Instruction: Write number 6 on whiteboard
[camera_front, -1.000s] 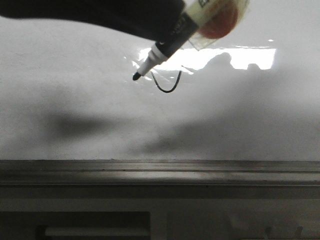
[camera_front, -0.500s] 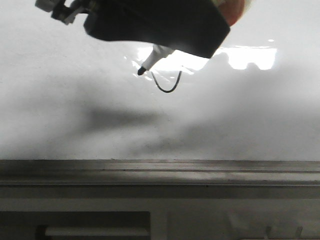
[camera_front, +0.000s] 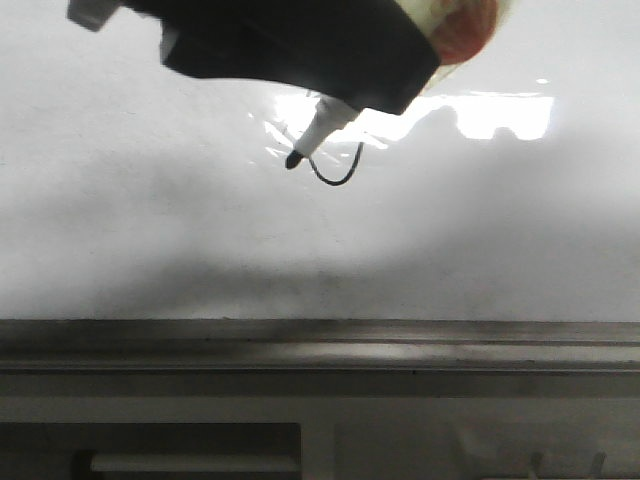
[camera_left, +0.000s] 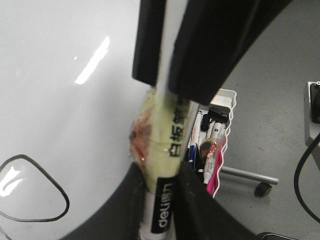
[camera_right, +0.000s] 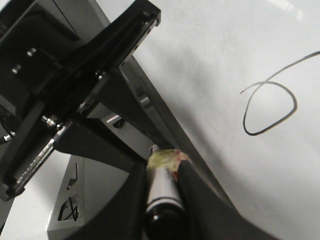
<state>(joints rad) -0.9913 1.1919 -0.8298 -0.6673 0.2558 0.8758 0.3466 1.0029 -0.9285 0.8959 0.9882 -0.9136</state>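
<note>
The whiteboard (camera_front: 150, 220) fills the front view, with its grey bottom rail (camera_front: 320, 345) below. A thin black curved line of the number 6 (camera_front: 337, 181) lies under the bright glare (camera_front: 500, 115). Its loop also shows in the left wrist view (camera_left: 59, 192) and the right wrist view (camera_right: 289, 111). A marker (camera_front: 322, 125) with a yellowish taped body points down-left, its black tip at the line's left end. My left gripper (camera_left: 161, 200) is shut on the marker's labelled body (camera_left: 165, 170). My right gripper (camera_right: 162, 200) is shut on the marker's black rear end (camera_right: 162, 192).
A white pen holder (camera_left: 226, 97) with several markers stands beside the board on a wheeled stand (camera_left: 262, 189). A black cable (camera_left: 300, 175) lies on the grey floor. A grey ledge (camera_front: 320, 405) runs below the rail.
The black gripper body has come down over the marker in the front view. The marker tip has moved right and slightly down to the line's left end.
</note>
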